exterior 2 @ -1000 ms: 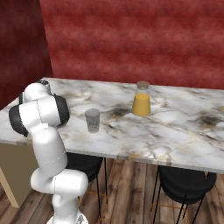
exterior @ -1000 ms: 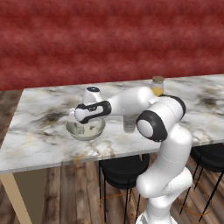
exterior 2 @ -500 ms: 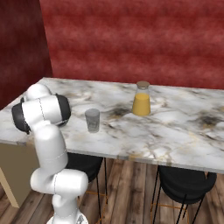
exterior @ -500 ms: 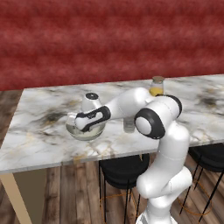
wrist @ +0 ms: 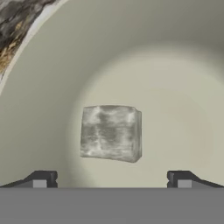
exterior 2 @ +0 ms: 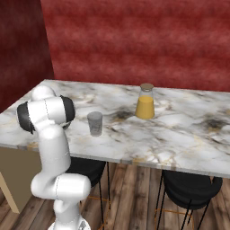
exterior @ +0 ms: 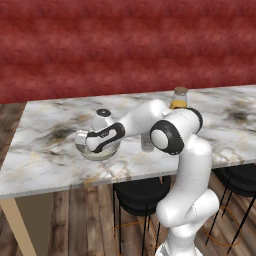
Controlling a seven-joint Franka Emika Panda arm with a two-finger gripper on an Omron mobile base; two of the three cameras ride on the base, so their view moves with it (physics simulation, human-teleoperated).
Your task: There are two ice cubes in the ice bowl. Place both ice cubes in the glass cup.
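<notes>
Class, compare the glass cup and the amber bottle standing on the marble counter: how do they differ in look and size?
The glass cup is clear, greyish and open-topped; the amber bottle holds orange colour and wears a tan cap. The cup is shorter and straight-sided; the bottle is taller and widens toward its base. Both stand upright on the marble counter.

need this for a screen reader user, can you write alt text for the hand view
Close-up looking down into the pale bowl, where one translucent ice cube lies on the bottom. The open gripper is just above it, its two dark fingertips at the bottom of the picture, one either side of the cube and not touching it. A bit of marble counter shows top left.
</notes>
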